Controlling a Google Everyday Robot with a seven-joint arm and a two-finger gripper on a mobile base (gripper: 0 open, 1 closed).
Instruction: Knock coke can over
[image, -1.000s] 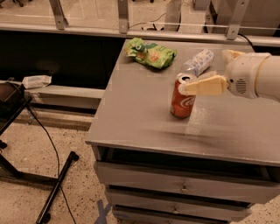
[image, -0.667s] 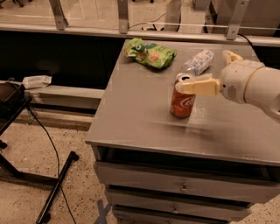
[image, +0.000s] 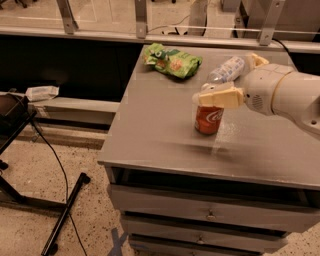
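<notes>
The coke can (image: 208, 120), red-orange with white script, stands upright on the grey cabinet top (image: 160, 125), near the middle. My gripper (image: 210, 96) comes in from the right on a white arm. Its near cream finger lies level over the can's top and hides the lid. The fingers point left, and the near one's tip reaches just past the can's left edge.
A clear plastic bottle with a white label (image: 226, 70) lies behind the can. A green snack bag (image: 171, 61) sits at the back of the cabinet top. Drawers are below the top. A black stand and cables (image: 55, 200) are on the floor at left.
The gripper has moved left over the can's top while the arm's wrist shifted slightly. The can is still upright in the same spot.
</notes>
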